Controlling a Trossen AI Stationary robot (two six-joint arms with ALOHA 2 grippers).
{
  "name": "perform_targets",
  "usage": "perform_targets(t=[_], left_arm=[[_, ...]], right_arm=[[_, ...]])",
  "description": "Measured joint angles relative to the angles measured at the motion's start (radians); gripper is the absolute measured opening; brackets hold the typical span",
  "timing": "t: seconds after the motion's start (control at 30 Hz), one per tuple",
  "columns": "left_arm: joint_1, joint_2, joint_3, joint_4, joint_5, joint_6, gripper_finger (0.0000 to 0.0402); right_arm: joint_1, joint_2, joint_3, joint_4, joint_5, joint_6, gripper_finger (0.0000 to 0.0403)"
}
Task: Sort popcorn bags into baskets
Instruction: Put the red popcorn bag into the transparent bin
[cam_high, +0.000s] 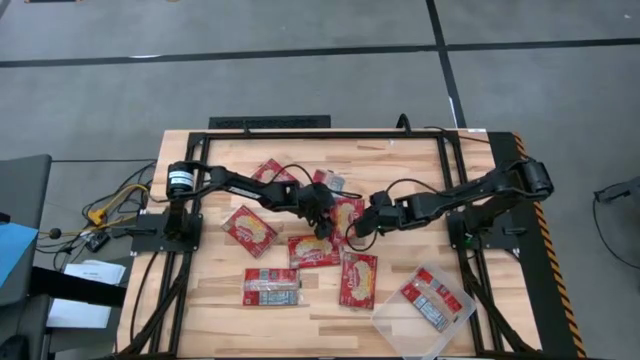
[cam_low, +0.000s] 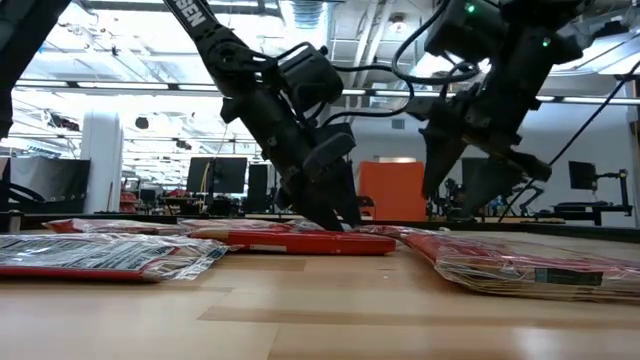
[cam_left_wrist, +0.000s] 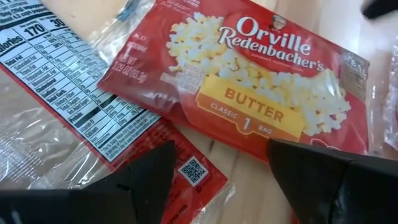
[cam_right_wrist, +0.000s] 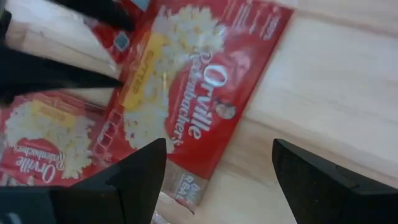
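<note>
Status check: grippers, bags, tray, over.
Left gripper open, low over the middle bags. Right gripper open, beside it. One bag in the tray; the others on the table. Nothing blocking.

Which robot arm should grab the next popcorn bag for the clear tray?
Probably the right. Its open hand hovers over a popcorn bag and its arm is on the clear tray's side. The left hand, also open, is farther from it.
</note>
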Motion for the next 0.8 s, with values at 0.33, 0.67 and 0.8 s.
perform_targets(t=[0.33,0.67,0.8], left_arm=[[0.002,0.050,0.003,-0.025,0.014,-0.020,0.0251],[0.002,0.059,0.002,0.002,-0.001,-0.020,0.0251],[0.002,0.058,0.001,0.003,0.003,-0.013,0.0251]], right_arm=[[0.005,0.116,0.001,0.103,-0.019,0.080,0.0313],[-0.004,0.197,0.005,0.201,-0.022,0.069,0.0311],[-0.006,0.196,0.004,0.204,-0.025,0.068,0.0285]])
